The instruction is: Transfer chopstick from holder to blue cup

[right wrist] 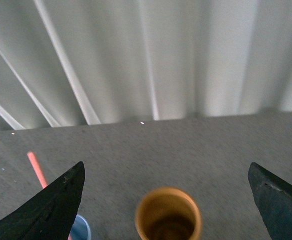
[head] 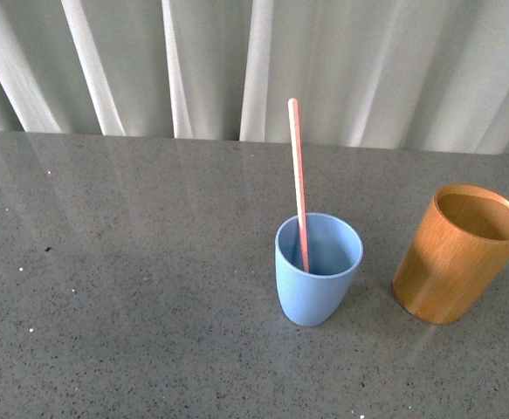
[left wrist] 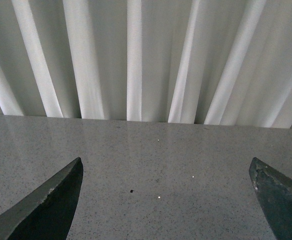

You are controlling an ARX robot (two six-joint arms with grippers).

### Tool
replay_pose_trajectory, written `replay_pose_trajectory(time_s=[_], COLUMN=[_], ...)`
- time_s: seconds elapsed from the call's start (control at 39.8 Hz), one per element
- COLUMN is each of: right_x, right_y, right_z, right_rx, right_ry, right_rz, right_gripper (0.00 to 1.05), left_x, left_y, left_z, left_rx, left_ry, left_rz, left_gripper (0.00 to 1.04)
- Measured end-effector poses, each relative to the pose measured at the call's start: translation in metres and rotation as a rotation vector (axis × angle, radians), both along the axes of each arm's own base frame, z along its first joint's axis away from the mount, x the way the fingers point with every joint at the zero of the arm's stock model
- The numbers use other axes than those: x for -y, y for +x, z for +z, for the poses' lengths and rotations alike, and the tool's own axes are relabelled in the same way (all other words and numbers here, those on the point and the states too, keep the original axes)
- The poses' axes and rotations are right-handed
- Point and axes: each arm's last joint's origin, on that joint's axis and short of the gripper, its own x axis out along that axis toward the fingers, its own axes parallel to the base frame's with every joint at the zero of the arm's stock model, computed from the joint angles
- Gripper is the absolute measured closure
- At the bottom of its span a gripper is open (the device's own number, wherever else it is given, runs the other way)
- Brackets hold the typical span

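Count: 1 chopstick, 1 blue cup, 1 holder, all on a gray speckled table w/ pale curtain behind. No arms in the front view.

Chopstick stands in the blue cup, lower end inside, leaning on the rim's far side, nearly upright, top well above the rim. Holder stands upright near the cup, apart from it, nothing visible inside.

Right gripper: jaws spread wide, nothing between the pads, touching nothing. Its 2 dark fingers show at both edges of the right wrist view. Holder sits below and between the fingers, not in contact; its mouth is seen from above. Chopstick and a bit of the cup rim lie beside one finger, outside the gap.

Left gripper: also wide, holding nothing, only bare table between its fingers. A sliver of chopstick and cup shows at the picture's edge by one finger, hard to make out.
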Motion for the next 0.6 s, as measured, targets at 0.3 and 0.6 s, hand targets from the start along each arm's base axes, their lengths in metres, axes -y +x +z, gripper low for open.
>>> replay_pose_trajectory(time_s=[0.3, 0.6], right_x=[0.017, 0.034], right_y=[-0.029, -0.057], right_z=[-0.013, -0.035], right_rx=[0.208, 0.218], right_ry=[-0.114, -0.158], right_rz=[-0.05, -0.056], right_gripper=[0.38, 1.04], left_x=[0.0, 0.0], left_y=[0.0, 0.0], left_z=[0.0, 0.0], left_rx=[0.0, 0.0], left_ry=[0.0, 0.0], left_rz=[0.0, 0.0], left_gripper=[0.07, 0.07])
